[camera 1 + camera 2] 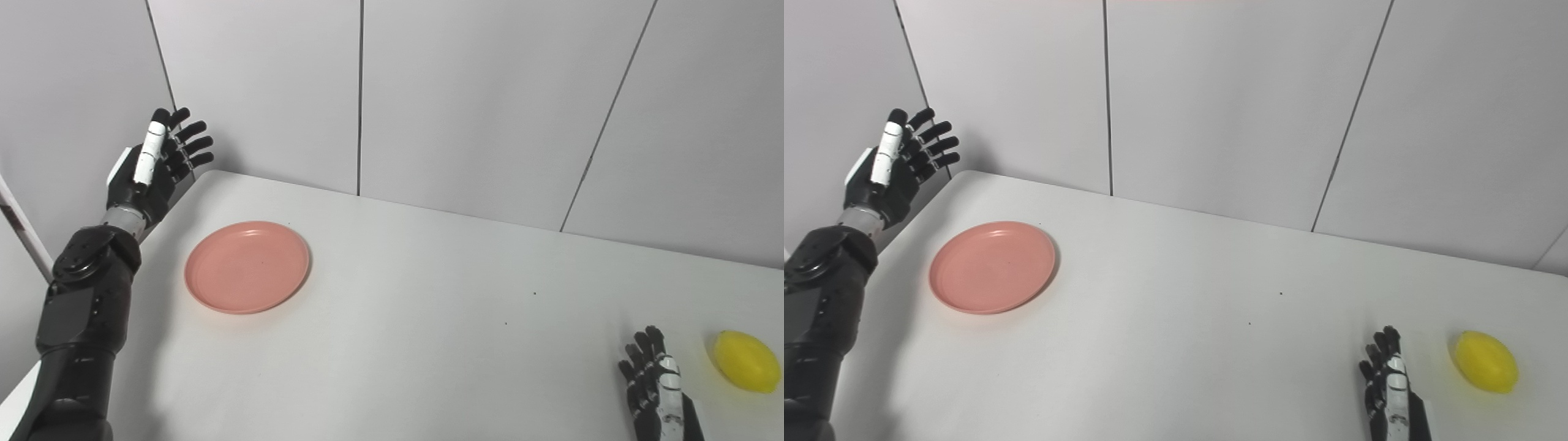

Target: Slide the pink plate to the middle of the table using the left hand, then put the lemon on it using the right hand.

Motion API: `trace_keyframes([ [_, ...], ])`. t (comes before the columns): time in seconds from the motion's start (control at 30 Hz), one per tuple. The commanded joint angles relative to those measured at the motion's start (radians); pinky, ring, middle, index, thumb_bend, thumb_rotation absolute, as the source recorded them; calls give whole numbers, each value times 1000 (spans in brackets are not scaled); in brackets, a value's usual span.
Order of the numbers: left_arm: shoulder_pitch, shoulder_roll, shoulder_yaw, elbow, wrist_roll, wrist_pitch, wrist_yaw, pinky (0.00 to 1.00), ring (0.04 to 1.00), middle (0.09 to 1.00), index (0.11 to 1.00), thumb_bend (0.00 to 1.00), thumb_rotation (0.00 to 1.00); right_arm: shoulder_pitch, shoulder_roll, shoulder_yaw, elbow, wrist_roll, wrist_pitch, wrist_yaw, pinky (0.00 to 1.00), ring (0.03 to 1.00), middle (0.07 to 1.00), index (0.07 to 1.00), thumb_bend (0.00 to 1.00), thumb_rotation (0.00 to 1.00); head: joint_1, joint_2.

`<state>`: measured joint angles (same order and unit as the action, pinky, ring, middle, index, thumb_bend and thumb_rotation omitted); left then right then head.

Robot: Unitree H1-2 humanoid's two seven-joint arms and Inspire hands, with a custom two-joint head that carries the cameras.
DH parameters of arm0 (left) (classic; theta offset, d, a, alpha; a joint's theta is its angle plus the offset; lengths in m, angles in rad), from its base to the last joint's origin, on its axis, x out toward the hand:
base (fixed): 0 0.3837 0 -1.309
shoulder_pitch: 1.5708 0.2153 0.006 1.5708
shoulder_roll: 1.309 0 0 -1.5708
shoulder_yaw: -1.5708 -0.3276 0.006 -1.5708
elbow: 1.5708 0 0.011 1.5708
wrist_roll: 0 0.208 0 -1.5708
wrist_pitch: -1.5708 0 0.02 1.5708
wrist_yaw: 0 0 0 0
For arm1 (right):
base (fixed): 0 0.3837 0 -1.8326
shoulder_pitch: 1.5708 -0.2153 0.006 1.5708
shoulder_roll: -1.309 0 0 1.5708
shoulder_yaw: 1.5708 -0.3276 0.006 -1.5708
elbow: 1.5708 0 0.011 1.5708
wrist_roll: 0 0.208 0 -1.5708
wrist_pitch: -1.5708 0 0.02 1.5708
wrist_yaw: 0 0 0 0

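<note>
The pink plate [247, 266] lies flat on the left part of the white table [416, 318], with nothing on it. My left hand [156, 162] is raised above the table's far left corner, open with fingers spread, well apart from the plate and up-left of it. The yellow lemon [747, 360] rests on the table near the right edge. My right hand [652, 383] lies low at the bottom right, open and holding nothing, a short gap to the left of the lemon.
Grey wall panels [478, 104] stand behind the table's far edge. The table's left edge [18, 386] runs beside my left arm. Two tiny dark specks [534, 293] dot the tabletop right of centre.
</note>
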<state>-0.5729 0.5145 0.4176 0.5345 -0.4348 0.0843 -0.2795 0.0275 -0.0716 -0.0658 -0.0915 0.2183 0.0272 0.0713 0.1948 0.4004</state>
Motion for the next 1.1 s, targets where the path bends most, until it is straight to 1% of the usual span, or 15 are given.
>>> trace_keyframes([
  [0.0, -63, 32, 17, 8, -28, -48, -20, 756, 804, 864, 914, 836, 787, 27, 4, 4, 12, 8, 33, 9, 1000, 1000, 997, 1000, 574, 1000, 1, 0],
  [0.07, -69, 29, 21, 49, -31, -67, -21, 749, 791, 856, 916, 843, 794, 27, 3, 6, 12, 7, 30, 11, 1000, 1000, 997, 1000, 578, 1000, -2, 1],
  [0.1, -70, 26, 22, 67, -33, -77, -24, 738, 780, 835, 900, 846, 796, 27, 3, 6, 12, 7, 30, 11, 1000, 1000, 996, 1000, 577, 1000, -2, 1],
  [0.17, -68, 18, 24, 91, -41, -88, -33, 737, 781, 826, 896, 842, 801, 28, 4, 7, 9, 5, 31, 8, 1000, 1000, 994, 1000, 579, 1000, -3, 2],
  [0.23, -63, 8, 27, 114, -51, -95, -44, 753, 793, 841, 910, 836, 793, 29, 6, 7, 5, 4, 33, 7, 1000, 1000, 994, 1000, 579, 1000, -5, 3],
  [0.37, -59, -6, 24, 175, -55, -119, -56, 729, 786, 847, 906, 814, 783, 32, 9, 9, 0, -2, 32, 1, 1000, 997, 991, 1000, 579, 1000, -12, 6],
  [0.43, -56, -14, 24, 189, -60, -119, -61, 743, 797, 852, 926, 798, 800, 33, 10, 11, -5, -7, 36, -2, 1000, 994, 990, 1000, 576, 1000, -14, 8],
  [0.5, -58, -17, 24, 212, -67, -121, -78, 752, 829, 866, 937, 769, 807, 33, 10, 13, -10, -10, 42, -5, 1000, 995, 990, 1000, 580, 1000, -15, 8],
  [0.6, -57, -22, 21, 237, -59, -126, -82, 766, 836, 872, 934, 757, 818, 33, 9, 17, -12, -17, 45, -7, 1000, 994, 990, 1000, 583, 1000, -18, 7],
  [0.73, -61, -15, 10, 302, -45, -151, -102, 798, 813, 841, 945, 748, 831, 31, 10, 21, -6, -20, 41, -9, 1000, 994, 988, 1000, 596, 1000, -24, 7],
  [0.83, -59, -14, 4, 319, -43, -155, -105, 823, 817, 856, 945, 743, 839, 31, 11, 22, -5, -17, 43, -8, 1000, 993, 987, 1000, 608, 1000, -28, 2],
  [0.9, -57, -14, -1, 324, -38, -161, -103, 833, 836, 878, 939, 722, 860, 30, 11, 25, 3, -21, 32, -7, 1000, 996, 987, 1000, 608, 1000, -31, -1],
  [1.0, -65, -7, -5, 373, -33, -185, -111, 823, 821, 855, 925, 726, 862, 30, 12, 26, 4, -22, 26, -6, 1000, 995, 989, 1000, 606, 1000, -32, 0],
  [1.07, -69, -5, -11, 395, -27, -201, -114, 814, 833, 860, 911, 733, 865, 30, 13, 25, 4, -18, 24, -5, 1000, 992, 987, 1000, 605, 1000, -32, 2],
])
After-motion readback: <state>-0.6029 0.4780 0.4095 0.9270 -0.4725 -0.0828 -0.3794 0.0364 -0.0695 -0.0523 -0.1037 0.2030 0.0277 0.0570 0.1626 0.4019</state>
